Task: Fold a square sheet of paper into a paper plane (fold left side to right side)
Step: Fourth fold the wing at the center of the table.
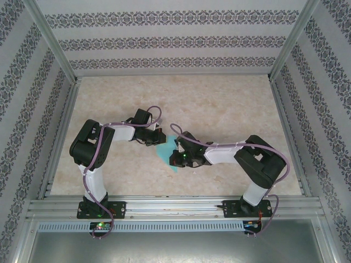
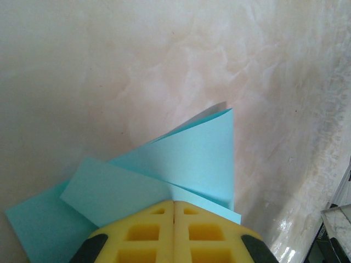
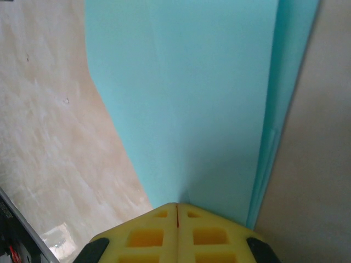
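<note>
Near the middle of the worktop (image 1: 230,104), the partly folded square sheet of paper (image 1: 164,153) lies with the closed left gripper (image 1: 156,141) and closed right gripper (image 1: 176,157) at it, and being light, limp and easily creased, it looks best pinched at a free edge.

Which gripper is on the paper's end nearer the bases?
The right gripper, shut, on the near end of the paper; the left gripper is at its far end.

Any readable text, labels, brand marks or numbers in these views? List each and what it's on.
None readable.
The turquoise paper is plain.
The left gripper and right gripper show bare yellow foam with no markings.
The wall bands are an ornamental pattern, not lettering.
Any marks on the arm bases are too small to tell.
</note>
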`<state>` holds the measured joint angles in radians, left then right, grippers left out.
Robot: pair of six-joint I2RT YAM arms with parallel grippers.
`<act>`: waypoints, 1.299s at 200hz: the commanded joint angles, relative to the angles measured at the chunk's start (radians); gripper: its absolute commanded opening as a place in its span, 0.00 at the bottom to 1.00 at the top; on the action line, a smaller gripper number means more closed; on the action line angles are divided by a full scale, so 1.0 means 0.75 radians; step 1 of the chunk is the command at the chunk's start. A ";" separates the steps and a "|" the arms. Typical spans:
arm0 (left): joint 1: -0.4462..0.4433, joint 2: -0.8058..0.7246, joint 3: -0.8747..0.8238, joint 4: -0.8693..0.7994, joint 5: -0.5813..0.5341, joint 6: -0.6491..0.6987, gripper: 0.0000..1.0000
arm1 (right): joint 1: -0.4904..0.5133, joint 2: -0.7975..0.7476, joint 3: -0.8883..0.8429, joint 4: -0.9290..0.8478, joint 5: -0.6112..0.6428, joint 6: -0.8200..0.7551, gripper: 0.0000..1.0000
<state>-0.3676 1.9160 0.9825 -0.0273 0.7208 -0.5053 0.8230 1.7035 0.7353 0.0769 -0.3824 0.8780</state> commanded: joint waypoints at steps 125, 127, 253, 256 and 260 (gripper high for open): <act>0.000 0.033 -0.029 -0.045 -0.121 -0.017 0.00 | -0.110 -0.394 -0.099 -0.297 -0.134 -0.179 0.22; -0.002 0.034 -0.030 -0.045 -0.120 -0.016 0.00 | -0.118 -0.397 -0.096 -0.294 -0.134 -0.191 0.24; -0.013 0.036 -0.035 -0.012 -0.098 -0.039 0.00 | -0.267 -0.018 0.086 0.091 -0.150 -0.381 0.41; -0.015 0.036 -0.034 -0.011 -0.097 -0.038 0.00 | -0.267 -0.011 0.090 0.095 -0.151 -0.381 0.40; -0.015 0.036 -0.036 -0.011 -0.098 -0.038 0.00 | -0.266 -0.003 0.094 0.098 -0.151 -0.381 0.40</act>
<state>-0.3676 1.9160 0.9813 -0.0208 0.7277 -0.5320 0.6300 1.6627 0.7677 0.0792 -0.4667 0.6090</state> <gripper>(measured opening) 0.044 0.409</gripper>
